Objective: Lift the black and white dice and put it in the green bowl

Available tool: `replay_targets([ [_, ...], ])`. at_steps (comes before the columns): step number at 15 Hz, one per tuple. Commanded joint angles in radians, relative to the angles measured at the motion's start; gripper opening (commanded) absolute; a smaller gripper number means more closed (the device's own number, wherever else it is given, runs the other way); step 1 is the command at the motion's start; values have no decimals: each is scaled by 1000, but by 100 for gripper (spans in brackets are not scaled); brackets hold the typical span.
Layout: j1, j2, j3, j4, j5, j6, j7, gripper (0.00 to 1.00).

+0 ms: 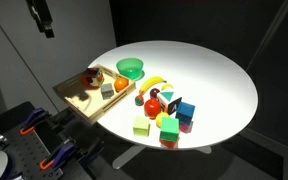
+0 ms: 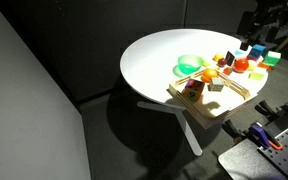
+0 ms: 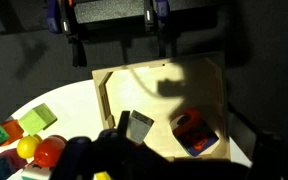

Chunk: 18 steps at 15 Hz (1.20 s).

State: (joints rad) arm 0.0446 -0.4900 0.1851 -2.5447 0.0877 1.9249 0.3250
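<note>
- Right at the front edge in an exterior view there's one green cube [image 1: 142, 127] and a second, yellower green cube [image 1: 169, 136]. Both sit well apart from the small, round, shiny plastic green bowl [image 1: 130, 68].
- Between those two is one yellow ball [image 1: 166, 120]. On the side away from the bowl come one pink block [image 1: 187, 125] and one blue cube [image 1: 186, 109].
- A step closer to the bowl is the black and white dice [image 1: 169, 97], one small cube resting on the round white table [image 1: 224, 70], outside the bowl. It's right up against one red rounded piece [image 1: 152, 100]; touching or just beside, it's too small to tell.
- One yellow banana [image 1: 154, 84] lies between the dice and the bowl.
- Then the bowl itself, just the one, near the table's middle.
- Just beside the bowl, one flat wooden tray [image 1: 76, 97] sits at the table's rim. The wrist view shows two pieces in it clearly: a grey-faced block [image 3: 136, 125] and a red-and-blue piece [image 3: 194, 130].
- Farthest back, the dark gripper [image 1: 44, 22] hangs high, on the tray's side of the bowl, well apart from the dice. The jaws are wide open.
</note>
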Motion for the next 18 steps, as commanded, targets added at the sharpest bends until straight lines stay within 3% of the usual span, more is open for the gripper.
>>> replay_targets([
  [1,8,1,-8,1,-4,-1,3,100],
  [10,0,22,-15,18,-8,-1,0,100],
  [18,-33,121,-87,96,-5,25,-42,100],
])
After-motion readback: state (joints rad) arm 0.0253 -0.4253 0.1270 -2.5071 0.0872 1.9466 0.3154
